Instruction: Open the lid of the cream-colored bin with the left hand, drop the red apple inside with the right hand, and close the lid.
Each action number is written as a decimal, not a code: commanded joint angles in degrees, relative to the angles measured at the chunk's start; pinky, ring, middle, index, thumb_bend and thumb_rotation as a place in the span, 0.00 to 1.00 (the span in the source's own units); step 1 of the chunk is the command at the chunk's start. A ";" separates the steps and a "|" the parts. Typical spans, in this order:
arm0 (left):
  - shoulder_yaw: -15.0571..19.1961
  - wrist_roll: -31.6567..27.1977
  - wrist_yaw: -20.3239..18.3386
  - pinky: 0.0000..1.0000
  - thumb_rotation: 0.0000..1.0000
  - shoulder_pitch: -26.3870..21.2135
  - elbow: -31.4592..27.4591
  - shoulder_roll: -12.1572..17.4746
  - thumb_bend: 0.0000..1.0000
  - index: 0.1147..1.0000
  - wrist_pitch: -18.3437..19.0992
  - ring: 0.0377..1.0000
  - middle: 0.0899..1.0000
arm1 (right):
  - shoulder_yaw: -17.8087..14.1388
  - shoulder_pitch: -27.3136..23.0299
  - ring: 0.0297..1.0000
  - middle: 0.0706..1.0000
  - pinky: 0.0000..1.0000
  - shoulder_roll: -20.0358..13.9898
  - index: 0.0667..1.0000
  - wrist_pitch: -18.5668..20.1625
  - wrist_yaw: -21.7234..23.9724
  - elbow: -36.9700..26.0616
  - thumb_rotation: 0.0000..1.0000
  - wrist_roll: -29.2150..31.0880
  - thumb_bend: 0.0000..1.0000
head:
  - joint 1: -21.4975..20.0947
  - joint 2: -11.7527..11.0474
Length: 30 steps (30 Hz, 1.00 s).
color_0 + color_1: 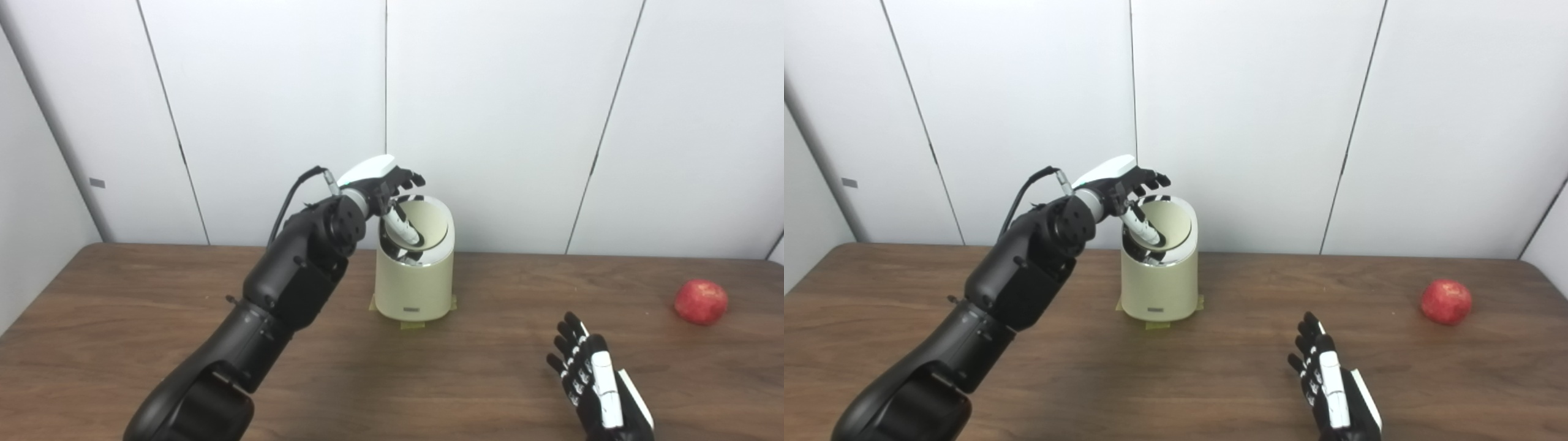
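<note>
Right hand (597,380) open, well apart from apple (701,301); left hand (386,184) at bin (415,288).

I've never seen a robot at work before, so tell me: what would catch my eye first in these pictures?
Most striking is the big black arm reaching from the lower left, its left hand at the top of the cream-colored bin in the middle of the table, with the lid still closed. Far right on the wooden table lies a red apple, alone, while the right hand waits open near the front edge.

arms: black casings | left hand (383,184): white-backed, black fingers | wrist: black cable
</note>
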 commanded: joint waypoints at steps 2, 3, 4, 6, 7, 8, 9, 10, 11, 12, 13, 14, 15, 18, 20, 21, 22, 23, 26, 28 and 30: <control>8.60 -5.04 2.66 0.82 0.06 -0.89 -6.62 -3.11 0.77 0.80 -0.09 0.85 0.84 | -0.09 -1.60 1.00 1.00 0.94 -0.31 1.00 -1.40 0.08 -1.90 1.00 -0.01 0.67 | -0.05 0.10; 11.13 -6.60 3.85 0.85 0.08 0.05 -8.69 -4.36 0.76 0.78 -0.09 0.86 0.83 | -0.10 -1.58 1.00 1.00 0.94 -0.41 1.00 -1.31 0.16 -1.96 1.00 -0.01 0.67 | -0.04 0.10; 12.76 -7.66 4.88 0.86 0.08 0.95 -10.69 -5.23 0.74 0.77 -0.10 0.86 0.82 | -0.13 -1.55 1.00 1.00 0.94 -0.51 1.00 -1.27 0.24 -1.98 1.00 0.04 0.66 | -0.02 0.13; 14.18 -8.79 5.92 0.86 0.12 2.07 -13.11 -6.05 0.70 0.77 -0.10 0.85 0.81 | -0.22 -1.55 1.00 1.00 0.95 -0.62 1.00 -1.29 0.35 -1.92 1.00 0.19 0.66 | -0.01 0.10; 14.71 -9.11 6.46 0.86 0.12 2.66 -14.30 -6.44 0.69 0.77 -0.10 0.84 0.80 | -0.28 -1.53 1.00 1.00 0.95 -0.65 1.00 -1.32 0.41 -1.90 1.00 0.32 0.66 | -0.01 0.07; 15.16 -9.55 7.04 0.82 0.13 3.34 -15.51 -6.77 0.68 0.77 -0.10 0.83 0.80 | -0.28 -1.51 1.00 1.00 0.95 -0.74 1.00 -1.47 0.51 -1.86 1.00 0.37 0.66 | 0.00 0.07; 15.65 -10.41 7.66 0.79 0.15 4.10 -16.71 -7.09 0.66 0.77 -0.11 0.82 0.81 | -0.24 -1.48 1.00 1.00 0.95 -0.85 1.00 -1.56 0.57 -1.85 1.00 0.29 0.66 | 0.02 0.07; 16.39 -11.55 8.06 0.76 0.17 4.79 -17.80 -7.57 0.64 0.78 -0.11 0.82 0.82 | -0.22 -1.44 1.00 1.00 0.95 -0.92 1.00 -1.59 0.59 -1.86 1.00 0.26 0.66 | 0.03 0.04; 17.32 -12.87 8.30 0.75 0.17 5.41 -18.71 -8.13 0.62 0.79 -0.13 0.82 0.83 | -0.22 -1.40 1.00 1.00 0.95 -0.93 1.00 -1.56 0.55 -1.89 1.00 0.23 0.66 | 0.03 0.04; 18.18 -14.08 8.26 0.74 0.17 6.01 -19.60 -8.66 0.61 0.80 -0.14 0.82 0.84 | -0.27 -1.37 1.00 1.00 0.95 -0.90 1.00 -1.42 0.48 -1.95 1.00 0.32 0.65 | 0.08 0.09; 18.90 -15.04 8.02 0.75 0.17 6.72 -20.58 -9.11 0.59 0.81 -0.12 0.82 0.84 | -0.33 -1.34 1.00 1.00 0.95 -0.85 1.00 -1.33 0.47 -1.99 1.00 0.54 0.65 | 0.08 0.09; 19.47 -15.81 7.67 0.75 0.18 7.54 -21.66 -9.48 0.58 0.82 -0.11 0.83 0.85 | -0.35 -1.28 1.00 1.00 0.95 -0.89 1.00 -1.33 0.49 -2.05 1.00 0.64 0.65 | 0.00 0.18; 19.86 -16.27 7.38 0.75 0.18 8.26 -22.58 -9.75 0.57 0.82 -0.10 0.84 0.85 | -0.35 -1.23 1.00 1.00 0.96 -0.93 1.00 -1.35 0.49 -2.09 1.00 0.65 0.64 | 0.00 0.18; 20.55 -17.53 7.19 0.77 0.18 11.51 -26.22 -10.63 0.58 0.83 -0.12 0.85 0.84 | -0.41 -1.21 0.99 1.00 0.96 -0.87 1.00 -1.01 0.24 -2.29 1.00 0.64 0.65 | -0.05 0.32; 19.98 -17.40 7.78 0.76 0.20 14.13 -28.76 -10.78 0.57 0.82 -0.11 0.84 0.84 | -0.27 -1.21 0.99 1.00 0.95 -1.10 1.00 -1.56 0.35 -2.08 1.00 0.23 0.65 | -0.22 0.28; 19.53 -17.51 8.33 0.76 0.20 15.35 -29.66 -10.70 0.57 0.81 -0.14 0.83 0.83 | -0.21 -1.21 0.99 1.00 0.95 -1.24 1.00 -1.85 0.38 -1.96 0.99 -0.03 0.66 | -0.29 0.30; 19.22 -17.65 8.96 0.75 0.22 16.67 -30.47 -10.74 0.58 0.81 -0.18 0.82 0.82 | -0.09 -1.19 0.99 0.99 0.94 -1.42 1.00 -1.95 0.34 -1.98 0.98 -0.48 0.67 | -0.31 0.31; 18.83 -18.11 9.63 0.74 0.24 18.09 -31.04 -10.55 0.59 0.82 -0.41 0.80 0.82 | -0.04 -1.19 0.98 0.99 0.93 -1.53 0.99 -1.97 0.28 -2.05 0.97 -0.80 0.67 | -0.31 0.34; 18.08 -20.11 11.32 0.73 0.32 22.14 -31.09 -9.56 0.56 0.84 -3.67 0.78 0.82 | -0.16 -1.07 0.97 0.99 0.92 -1.64 0.98 -1.86 0.10 -2.50 0.90 -1.17 0.69 | -0.38 0.39; 17.82 -21.10 12.27 0.74 0.43 24.51 -31.37 -9.10 0.54 0.85 -5.36 0.80 0.84 | -0.31 -1.03 0.97 0.99 0.92 -1.73 0.98 -1.52 -0.07 -2.81 0.87 -1.31 0.68 | -0.37 0.56; 17.32 -21.60 13.35 0.76 0.48 26.07 -31.92 -8.73 0.53 0.85 -5.96 0.82 0.85 | -0.43 -1.04 0.97 0.98 0.91 -1.86 0.97 -1.21 -0.12 -2.99 0.86 -1.37 0.67 | -0.25 0.57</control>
